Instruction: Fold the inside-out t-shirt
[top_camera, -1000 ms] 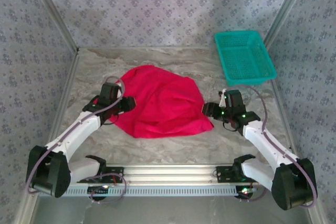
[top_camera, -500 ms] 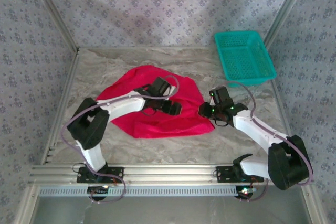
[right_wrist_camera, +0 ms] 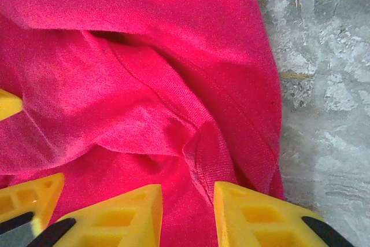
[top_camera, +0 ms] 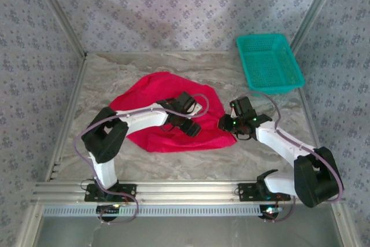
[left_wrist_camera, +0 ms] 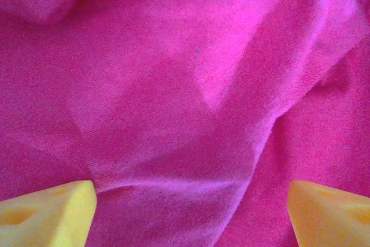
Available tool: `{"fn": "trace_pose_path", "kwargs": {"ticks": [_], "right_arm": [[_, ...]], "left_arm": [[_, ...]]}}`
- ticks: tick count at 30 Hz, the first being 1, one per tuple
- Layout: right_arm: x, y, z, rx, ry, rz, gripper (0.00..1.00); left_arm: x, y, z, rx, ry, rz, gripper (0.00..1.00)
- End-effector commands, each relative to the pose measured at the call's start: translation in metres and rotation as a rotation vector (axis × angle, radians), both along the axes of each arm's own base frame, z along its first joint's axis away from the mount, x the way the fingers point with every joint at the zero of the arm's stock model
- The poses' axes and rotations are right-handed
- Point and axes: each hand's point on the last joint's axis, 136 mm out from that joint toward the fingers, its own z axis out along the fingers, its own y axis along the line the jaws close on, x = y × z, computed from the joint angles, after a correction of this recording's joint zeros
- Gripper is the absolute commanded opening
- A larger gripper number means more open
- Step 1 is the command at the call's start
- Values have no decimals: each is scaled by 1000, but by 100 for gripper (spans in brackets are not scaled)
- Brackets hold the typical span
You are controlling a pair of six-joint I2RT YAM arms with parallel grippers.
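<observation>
T-shirt: the red t-shirt (top_camera: pixel 159 88) lies crumpled in a heap at the middle of the marble table (top_camera: pixel 191 160), with a stitched hem showing along its right edge.
Left gripper: the left gripper (top_camera: pixel 191 126) is over the near-right part of the heap. Its yellow fingers (left_wrist_camera: pixel 52 209) are spread wide and hold nothing, with wrinkled cloth between them.
Right gripper: the right gripper (top_camera: pixel 224 123) is at the shirt's right edge. Its fingers are drawn close, closing on a raised fold of cloth.
Basket: the teal mesh basket (top_camera: pixel 261 37) sits at the far right, well apart from the shirt.
</observation>
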Motion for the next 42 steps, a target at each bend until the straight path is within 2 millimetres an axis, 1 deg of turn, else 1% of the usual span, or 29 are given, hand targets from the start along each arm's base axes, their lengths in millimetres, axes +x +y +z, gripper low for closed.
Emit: {"fn": "trace_pose_path", "kwargs": {"ticks": [1,2,3,4,6,7,8,9,11,14,17,18,20,22,24,25,27,29,31,32,34,37,39,42], "right_arm": [[1,2,2,14,1,-1,29],[1,1,2,13,2,-1,28],[0,1,2,14,3,-1,26],[-1,2,1,14,5,1,23],[-3,4,0,13,5,13,18],[-5,7,0,13,4,23,15],[-6,12,1,13,-2,41,13],[-8,18,2,15,-8,59,12],[-11,31,2,19,-18,92,11],[-10,48,-3,28,-18,119,10],[-5,65,-16,29,3,129,9],[-2,67,-24,9,10,126,7],[1,61,-44,-48,52,89,0],[0,39,-67,-145,120,5,0],[-4,18,-80,-208,162,-76,0],[-6,10,-83,-230,167,-106,0],[-8,0,-82,-251,155,-142,0],[-8,-10,-76,-274,131,-181,0],[-8,-20,-72,-308,117,-223,0],[-9,-25,-70,-320,116,-242,0],[-5,-24,-64,-319,90,-233,0],[1,-13,-51,-301,58,-187,1],[4,2,-37,-265,21,-133,4],[8,35,-9,-156,-70,-36,18]], "left_arm": [[4,-3,-10,31,-20,-28,81],[4,-3,-13,36,-19,-26,76],[5,-3,-15,41,-18,-25,70],[6,-2,-16,51,-18,-22,60],[9,0,-12,67,-30,-15,34],[12,1,-7,72,-41,-7,21],[14,2,-1,76,-55,3,11],[17,3,6,77,-71,14,4],[20,3,19,67,-92,19,0],[23,1,39,58,-107,28,0],[24,-2,57,44,-107,27,0],[24,-2,61,41,-106,28,0],[24,-2,69,39,-110,27,1],[22,1,73,38,-111,29,8],[21,5,74,42,-112,32,12],[21,8,73,43,-112,38,12],[19,12,69,48,-103,41,10],[18,16,66,52,-92,48,8],[16,19,63,51,-81,57,0],[15,20,63,39,-78,62,0],[14,19,62,17,-72,66,0],[13,16,68,-16,-59,86,0],[15,11,78,-66,-45,108,0],[15,-4,99,-164,-15,119,0]]}}
